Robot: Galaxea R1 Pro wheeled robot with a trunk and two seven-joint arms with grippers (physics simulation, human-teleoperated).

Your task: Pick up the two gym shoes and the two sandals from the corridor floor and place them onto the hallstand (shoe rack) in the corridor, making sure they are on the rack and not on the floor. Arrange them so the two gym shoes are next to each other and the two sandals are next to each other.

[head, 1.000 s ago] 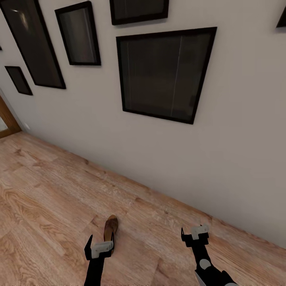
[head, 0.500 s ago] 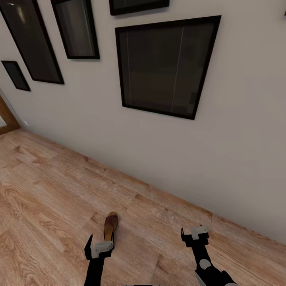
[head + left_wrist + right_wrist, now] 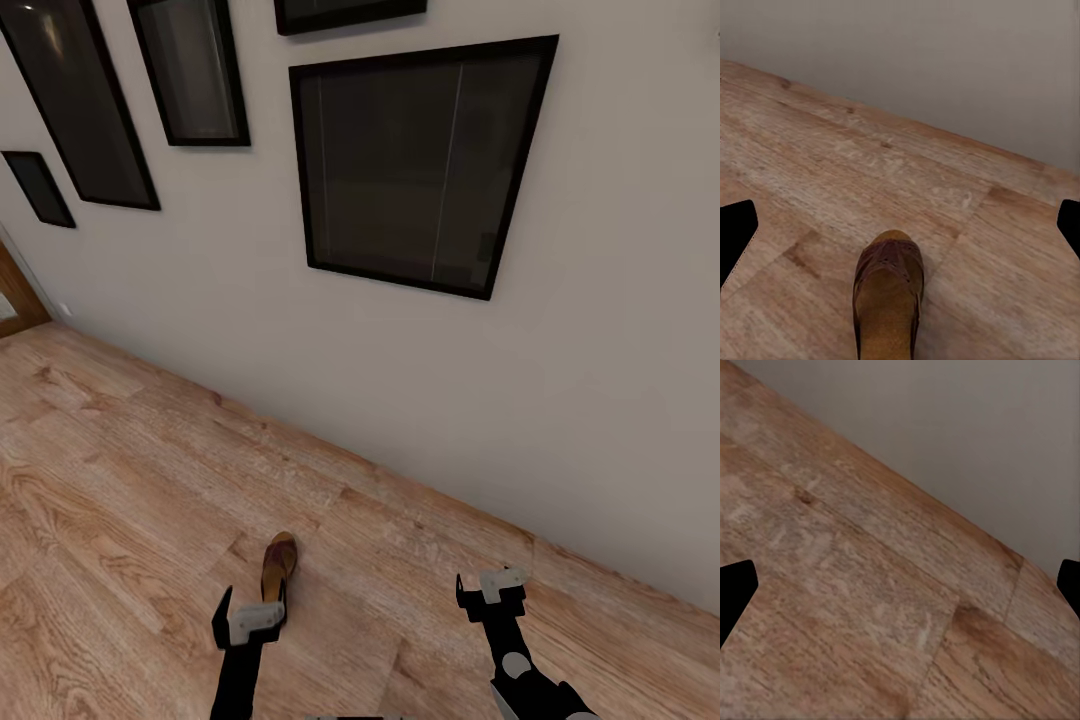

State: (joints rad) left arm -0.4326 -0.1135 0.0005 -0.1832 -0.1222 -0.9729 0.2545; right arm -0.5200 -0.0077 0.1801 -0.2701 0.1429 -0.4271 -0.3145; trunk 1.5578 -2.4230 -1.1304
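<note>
Head view: left claw [image 3: 249, 611] spread over a sandal [image 3: 278, 566] on the floor [image 3: 120, 500]; right claw [image 3: 490, 590] spread

head: high, down at floor [image 3: 120, 480]/wall | wrists: low, fwd, same floor

no readable text, no labels, no brands, no numbers, no signs

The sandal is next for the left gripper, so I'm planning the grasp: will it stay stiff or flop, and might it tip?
The sandal lies flat on the floor, so it probably won't tip. Its sole looks thick, likely stiff. The wide strap over the toe may give when the left gripper squeezes it.
</note>
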